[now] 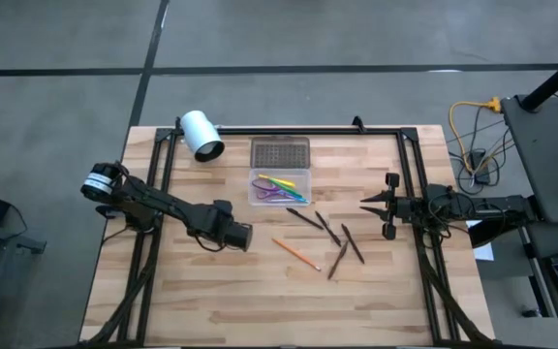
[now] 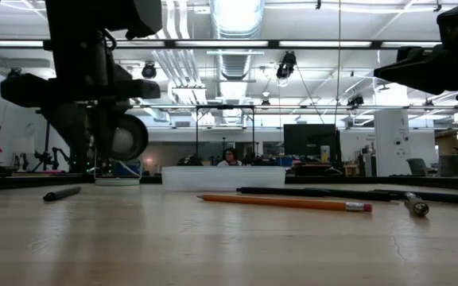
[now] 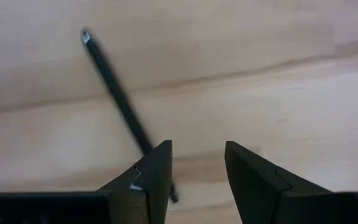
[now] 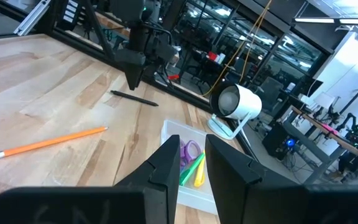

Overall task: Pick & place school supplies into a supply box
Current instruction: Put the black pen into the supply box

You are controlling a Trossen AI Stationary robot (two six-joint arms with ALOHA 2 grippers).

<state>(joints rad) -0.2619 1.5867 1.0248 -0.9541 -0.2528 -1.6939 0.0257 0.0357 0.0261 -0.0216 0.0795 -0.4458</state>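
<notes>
The clear supply box point(image 1: 253, 186) stands at the table's far middle and holds green, yellow and light blue pens and purple scissors point(image 4: 188, 151). Its grey dotted lid point(image 1: 280, 153) lies just beyond it. Several dark pens point(image 1: 328, 231) and an orange pencil point(image 1: 295, 254) lie flat on the wood near the middle. My left gripper point(image 1: 233, 236) points down, open, over one more dark pen point(image 3: 118, 99) that lies flat on the table; its fingers point(image 3: 157, 168) stand above the pen's near end. My right gripper point(image 1: 376, 215) waits at the right edge, level, open, with nothing between its fingers.
A white cylinder point(image 1: 201, 134) on a stand sits at the far left corner. A black frame point(image 1: 289, 129) runs along the table's far edge and sides. Bare wood lies along the near edge.
</notes>
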